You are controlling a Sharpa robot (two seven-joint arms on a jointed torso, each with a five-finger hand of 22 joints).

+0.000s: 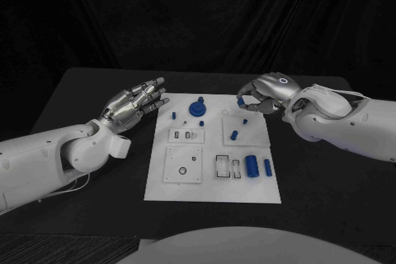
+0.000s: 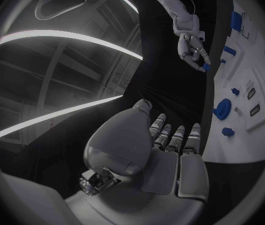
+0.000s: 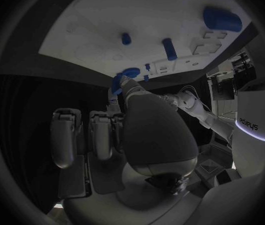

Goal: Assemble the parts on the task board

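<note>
The white task board lies mid-table. My right hand hovers over the board's far right corner with its fingers curled in, pinching a small blue part at its fingertips; the same part shows at the tip of that hand. My left hand hangs flat and open, fingers together and stretched out, just off the board's far left edge, holding nothing. A blue round knob stands near the far edge. Blue pegs stand in the right block.
Two blue cylinders lie by a slotted frame at the board's near right. A white plate with a ring sits near left. From the left wrist, the board, knob and right hand show beyond the left hand.
</note>
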